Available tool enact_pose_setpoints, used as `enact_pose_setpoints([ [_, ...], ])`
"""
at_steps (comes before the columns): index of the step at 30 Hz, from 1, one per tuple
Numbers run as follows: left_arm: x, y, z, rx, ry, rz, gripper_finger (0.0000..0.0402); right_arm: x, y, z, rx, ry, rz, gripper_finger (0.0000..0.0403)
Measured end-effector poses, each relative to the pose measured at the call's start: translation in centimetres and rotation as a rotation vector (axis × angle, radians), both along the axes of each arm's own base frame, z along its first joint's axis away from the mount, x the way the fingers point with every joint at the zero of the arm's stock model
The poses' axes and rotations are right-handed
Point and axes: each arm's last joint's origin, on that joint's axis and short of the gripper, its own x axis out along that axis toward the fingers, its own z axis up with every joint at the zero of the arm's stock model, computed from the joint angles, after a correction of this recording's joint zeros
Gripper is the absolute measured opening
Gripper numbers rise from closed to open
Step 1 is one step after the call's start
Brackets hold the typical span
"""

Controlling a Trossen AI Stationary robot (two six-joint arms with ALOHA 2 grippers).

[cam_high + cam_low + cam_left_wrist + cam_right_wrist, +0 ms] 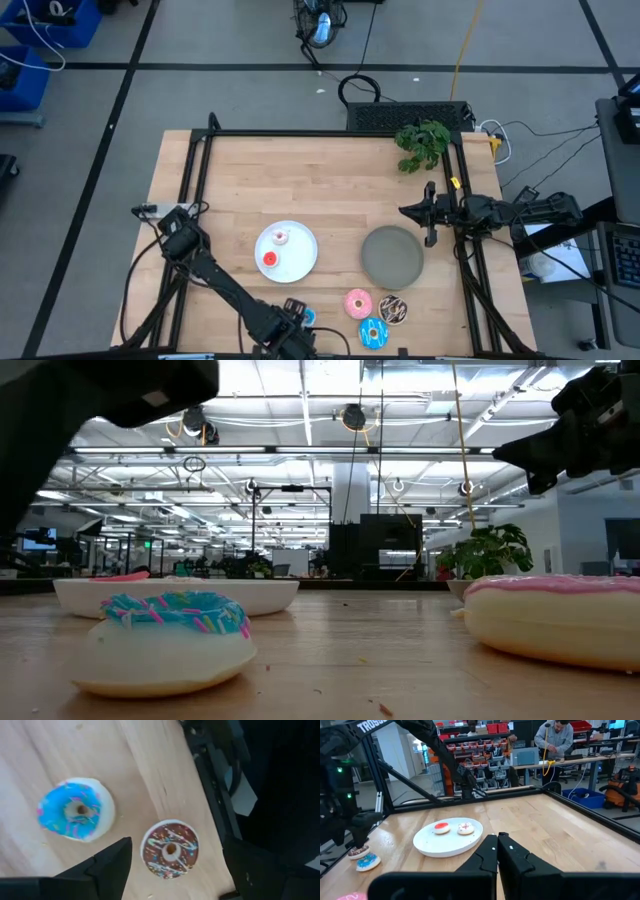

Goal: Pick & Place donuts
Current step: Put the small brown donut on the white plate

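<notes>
My left gripper (291, 322) is open at the table's near edge, above two small donuts. In the left wrist view its fingers stand on either side of the small brown sprinkled donut (170, 850), with the small blue donut (75, 810) beside it. Both lie flat on the wood. The larger pink donut (358, 303), chocolate donut (392, 310) and blue donut (373, 334) lie to their right. A small red donut (269, 260) and a whitish one (280, 237) lie on the white plate (300, 262). My right gripper (405, 212) is shut, in the air beyond the grey plate's (392, 256) far right rim.
A black frame runs round the table, and its near rail (215, 795) passes close to the brown donut. A green plant (422, 143) stands at the far right corner. A person (552, 737) works at a bench well beyond the table. Bare wood lies across the far half.
</notes>
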Motion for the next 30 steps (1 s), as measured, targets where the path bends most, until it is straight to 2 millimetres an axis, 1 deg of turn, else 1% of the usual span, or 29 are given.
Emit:
enact_pose_setpoints([
  [7,-0.3,0.4,-0.2,0.044,0.036,0.046,0.0310,0.0,0.0,0.0,0.000,0.001,0.000,0.0000],
  [11,-0.5,0.4,-0.5,0.052,0.039,0.056,0.0310,0.0,0.0,0.0,0.000,0.002,0.000,0.0000],
  [18,-0.5,0.4,-0.5,0.050,0.038,0.083,0.0310,0.0,0.0,0.0,-0.006,0.003,0.000,0.0000],
  [27,-1.8,-1.1,-0.5,0.081,0.007,0.044,0.0310,0.0,0.0,-0.1,-0.007,0.011,0.000,0.0000],
  [30,-1.9,-1.2,-0.5,0.103,-0.014,0.049,0.0310,0.0,0.0,-0.1,-0.012,0.013,0.000,0.0000],
])
